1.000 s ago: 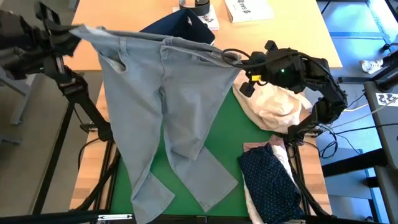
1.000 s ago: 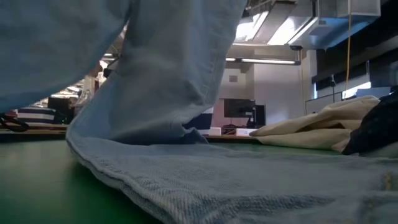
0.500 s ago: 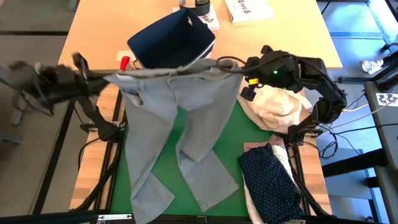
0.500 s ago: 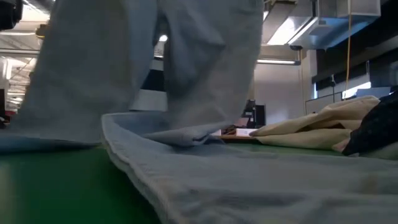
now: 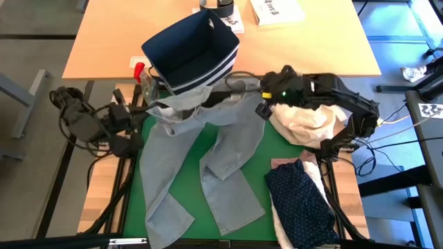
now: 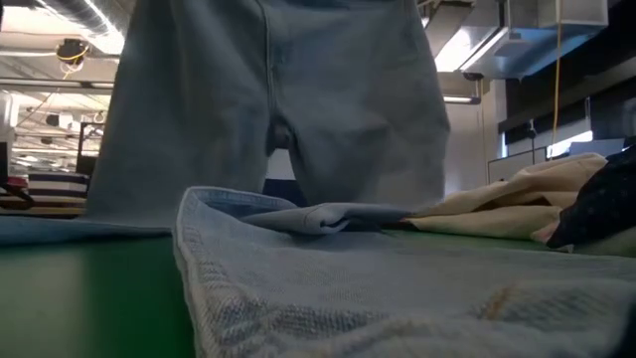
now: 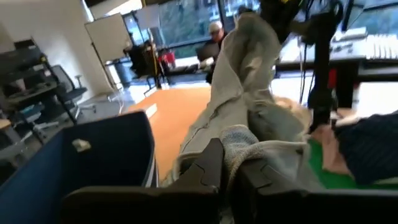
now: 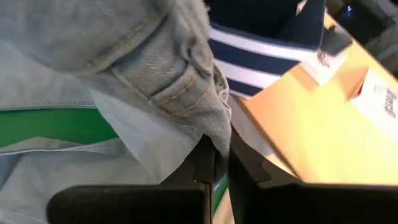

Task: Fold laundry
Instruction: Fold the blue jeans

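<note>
Two jeans [image 5: 201, 152] legs trailing toward near edge

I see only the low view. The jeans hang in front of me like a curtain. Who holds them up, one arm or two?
Observer: Two. In the high view the left hand and the right hand each pinch one end of the waistband of the jeans.
Operator: Are both hands really shut on the cloth?
Observer: Yes. Each wrist view shows denim clamped between the dark fingers.
Operator: What is behind the jeans? I cannot see it.
Observer: A navy bin with white stripes stands just beyond the waistband.
Operator: Do the legs lie flat?
Observer: They lie spread on the green mat, with some folds near the middle.
</note>
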